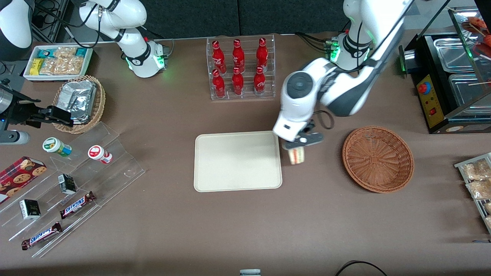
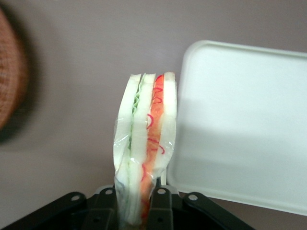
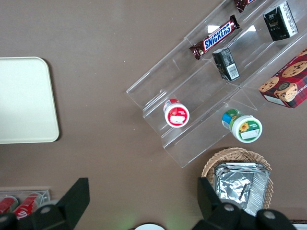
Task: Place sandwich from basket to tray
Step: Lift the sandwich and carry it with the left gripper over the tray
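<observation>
Plastic-wrapped sandwich [image 2: 144, 143] clamped in tool [image 1: 298, 147], between tray [image 1: 238, 161] and basket [image 1: 378, 159], above the table.

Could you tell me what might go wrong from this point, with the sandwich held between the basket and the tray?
The gripper, shut on the sandwich, hangs just outside the tray, so a release now would probably land it on the table or straddling the rim. It pinches only one end of the soft, film-wrapped wedge, which stands on edge; it might slip or tip over when set down. The low rim could also catch the sandwich if it travels too low. The basket is already empty.
</observation>
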Available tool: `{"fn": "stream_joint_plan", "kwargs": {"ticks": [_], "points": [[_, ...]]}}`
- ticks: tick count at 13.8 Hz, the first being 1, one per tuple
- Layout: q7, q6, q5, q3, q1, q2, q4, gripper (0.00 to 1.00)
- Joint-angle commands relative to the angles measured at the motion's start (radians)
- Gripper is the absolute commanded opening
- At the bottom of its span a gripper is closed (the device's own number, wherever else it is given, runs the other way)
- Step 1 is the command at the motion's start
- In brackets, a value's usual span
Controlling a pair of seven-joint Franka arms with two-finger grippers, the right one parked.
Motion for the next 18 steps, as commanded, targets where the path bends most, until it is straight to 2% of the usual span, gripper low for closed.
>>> {"fn": "stream_joint_plan", "kwargs": {"ticks": [1, 4, 7, 11, 14, 18], "points": [[-0.064, 0.056, 0.068, -0.005, -0.045, 0.085, 0.045, 0.2], [-0.095, 0.06, 0.113, 0.003, -0.128, 0.148, 0.079, 0.2], [-0.101, 0.06, 0.13, 0.003, -0.17, 0.254, 0.207, 0.2], [-0.142, 0.069, 0.165, 0.093, -0.275, 0.309, 0.269, 0.2], [-0.136, 0.083, 0.168, 0.103, -0.286, 0.365, 0.32, 0.2], [-0.142, 0.086, 0.223, 0.103, -0.3, 0.397, 0.322, 0.2]]}}
